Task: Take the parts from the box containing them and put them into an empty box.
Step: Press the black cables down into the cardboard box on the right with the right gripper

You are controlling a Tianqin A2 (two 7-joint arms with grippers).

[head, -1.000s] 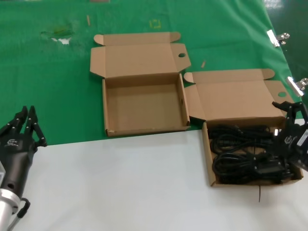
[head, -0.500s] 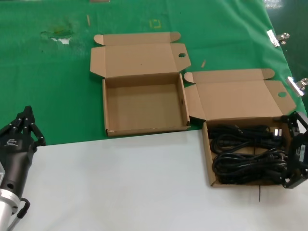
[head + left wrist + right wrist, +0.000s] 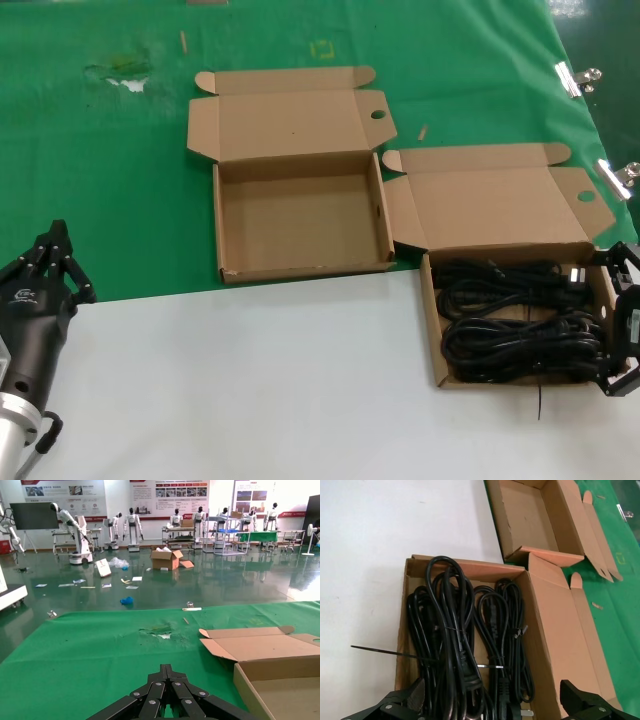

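While our right gripper (image 3: 621, 320) hangs at the far right edge of the full carton (image 3: 432, 330), we see its black fingers spread wide and holding nothing; a second ago it sat over the cords inside the box, so it has drawn outward and come away without one. We judge that the first pick is still to be made and that the next approach has to close around a single bundle. From the right wrist view the two finger tips frame the near end of the power cords (image 3: 465, 645), which lie side by side as long looped bundles of smooth black rubbery cable, each cinched with a thin tie, a moulded plug (image 3: 520, 711) showing at one end. Their box is shallow brown corrugated cardboard with a hinged lid folded back. The empty carton (image 3: 300, 225), its twin, sits just beside it on the green cloth (image 3: 100, 180), lid open, floor bare. Our left gripper (image 3: 50, 265) waits well apart at the left over the green cloth, fingers pressed together.
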